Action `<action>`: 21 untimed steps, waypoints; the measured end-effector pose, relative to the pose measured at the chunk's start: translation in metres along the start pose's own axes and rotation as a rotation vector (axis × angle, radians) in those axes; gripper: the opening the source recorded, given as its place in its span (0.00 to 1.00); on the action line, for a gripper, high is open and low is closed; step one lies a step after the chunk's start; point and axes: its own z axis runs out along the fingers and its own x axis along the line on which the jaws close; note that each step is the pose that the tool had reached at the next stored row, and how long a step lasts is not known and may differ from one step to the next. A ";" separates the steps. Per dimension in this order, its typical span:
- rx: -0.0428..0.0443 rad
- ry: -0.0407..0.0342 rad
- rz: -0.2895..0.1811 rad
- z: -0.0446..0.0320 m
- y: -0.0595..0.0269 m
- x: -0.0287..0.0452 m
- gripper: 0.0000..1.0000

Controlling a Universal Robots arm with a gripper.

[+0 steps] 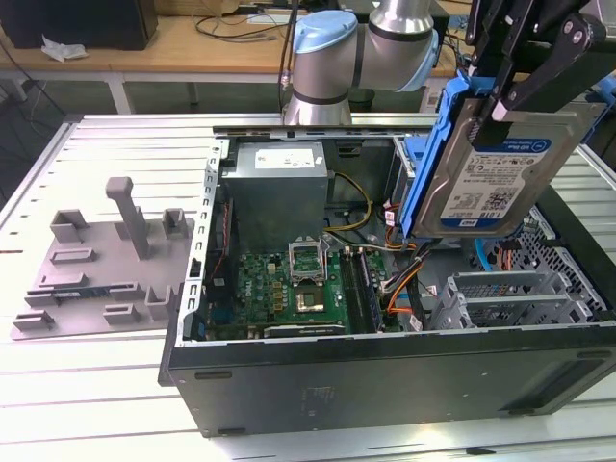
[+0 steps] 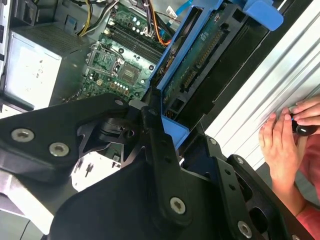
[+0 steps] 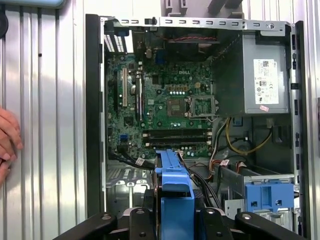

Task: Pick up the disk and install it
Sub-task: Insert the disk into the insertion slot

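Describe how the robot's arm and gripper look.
The arm is built from round silver-grey tubes, with a pale blue cap on a joint. The gripper is matte black, made of flat angular linkage bars pinned together with shiny silver screws.

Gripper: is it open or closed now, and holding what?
Gripper: shut on the disk, above the open case.
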 end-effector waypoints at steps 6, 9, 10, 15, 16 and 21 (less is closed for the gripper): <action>-0.0001 0.0002 -0.001 0.0001 -0.0094 0.0005 0.37; -0.0001 0.0008 -0.002 0.0001 -0.0150 0.0012 0.37; -0.0001 0.0013 -0.002 0.0001 -0.0159 0.0012 0.37; -0.0001 0.0075 -0.004 0.0000 -0.0232 0.0015 0.37; -0.0002 0.0080 -0.005 0.0001 -0.0242 0.0016 0.37; -0.0003 0.0135 -0.008 -0.0002 -0.0324 0.0016 0.37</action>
